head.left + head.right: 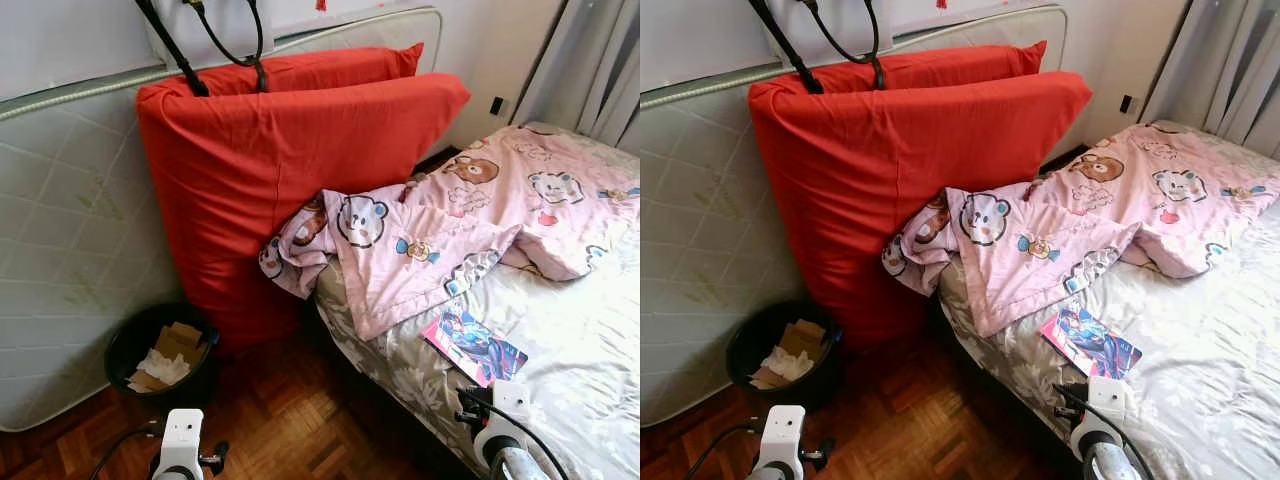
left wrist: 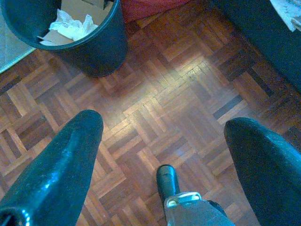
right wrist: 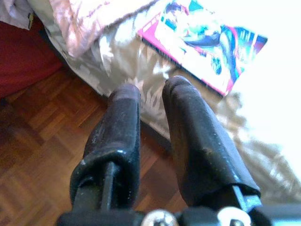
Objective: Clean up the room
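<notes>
A colourful comic book (image 1: 474, 346) lies flat on the bed (image 1: 590, 380) near its front edge, just below a crumpled pink bear-print blanket (image 1: 450, 225). My right gripper (image 3: 150, 89) is shut with nothing in it, beside the bed's edge and a short way from the comic book (image 3: 207, 40). A black waste bin (image 1: 160, 352) holding crumpled paper and cardboard stands on the floor at the left. My left gripper (image 2: 164, 141) hangs open over the parquet, with the bin (image 2: 89, 42) a little ahead of it.
Two big red cushions (image 1: 290, 170) lean against a white mattress (image 1: 70, 250) propped on the wall. The blanket hangs off the bed's corner onto them. Grey curtains (image 1: 600, 70) hang at the far right. Parquet floor (image 1: 290, 420) lies between bin and bed.
</notes>
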`<state>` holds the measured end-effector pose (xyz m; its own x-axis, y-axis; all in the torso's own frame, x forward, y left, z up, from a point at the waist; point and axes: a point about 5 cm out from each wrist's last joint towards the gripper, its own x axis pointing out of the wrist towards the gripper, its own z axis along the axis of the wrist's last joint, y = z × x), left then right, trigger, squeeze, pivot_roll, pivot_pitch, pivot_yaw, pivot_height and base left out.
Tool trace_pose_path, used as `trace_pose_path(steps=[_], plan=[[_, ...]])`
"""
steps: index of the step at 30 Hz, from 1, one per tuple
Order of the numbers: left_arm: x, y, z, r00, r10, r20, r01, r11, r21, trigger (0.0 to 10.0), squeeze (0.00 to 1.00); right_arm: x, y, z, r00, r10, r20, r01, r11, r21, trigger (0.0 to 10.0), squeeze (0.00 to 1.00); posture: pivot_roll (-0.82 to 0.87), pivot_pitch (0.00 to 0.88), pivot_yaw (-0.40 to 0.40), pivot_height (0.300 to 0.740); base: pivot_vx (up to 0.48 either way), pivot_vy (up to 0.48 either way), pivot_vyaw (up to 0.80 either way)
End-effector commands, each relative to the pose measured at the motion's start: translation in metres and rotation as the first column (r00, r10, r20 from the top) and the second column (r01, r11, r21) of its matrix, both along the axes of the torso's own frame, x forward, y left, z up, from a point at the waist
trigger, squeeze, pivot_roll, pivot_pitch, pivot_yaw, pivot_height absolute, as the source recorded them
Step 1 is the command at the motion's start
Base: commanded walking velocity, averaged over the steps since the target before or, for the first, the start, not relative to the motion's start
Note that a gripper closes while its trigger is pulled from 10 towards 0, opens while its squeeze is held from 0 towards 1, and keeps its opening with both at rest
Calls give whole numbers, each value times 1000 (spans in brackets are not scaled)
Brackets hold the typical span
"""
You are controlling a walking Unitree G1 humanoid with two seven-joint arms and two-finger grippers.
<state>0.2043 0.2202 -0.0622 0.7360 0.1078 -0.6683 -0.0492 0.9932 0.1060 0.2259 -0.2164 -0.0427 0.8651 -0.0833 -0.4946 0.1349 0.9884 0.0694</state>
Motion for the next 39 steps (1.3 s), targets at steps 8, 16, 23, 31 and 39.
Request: trace_pose_path(steps=[8, 16, 23, 31, 39], plan=[[0, 4, 1, 1000, 5, 4, -5, 1000, 3, 10000, 0, 5, 1, 10, 991, -16, 133, 14, 1000, 14, 10000, 0, -95, 0, -9, 740, 0, 0, 0], [0, 3, 1, 1000, 7, 8, -7, 1000, 0, 10000, 0, 4, 1, 11, 989, 2, 147, -1, 1000, -9, 10000, 0, -98, 0, -16, 740, 0, 0, 0], [-1, 3, 0, 1000, 2, 6, -2, 1000, -1, 10000, 0, 57, 31, 80, 821, 94, 563, -48, 994, -95, 10000, 0, -108, 0, -13, 740, 0, 0, 0], [-1, 3, 0, 1000, 0, 6, 0, 1000, 1, 10000, 0, 70, 35, 107, 750, 105, 653, -37, 992, -118, 10000, 0, -112, 0, -17, 740, 0, 0, 0], [-1, 2, 0, 1000, 5, 6, -5, 1000, -4, 10000, 0, 9, -11, 21, 988, 37, 152, 2, 969, -248, 10000, 0, -98, 0, -20, 740, 0, 0, 0]])
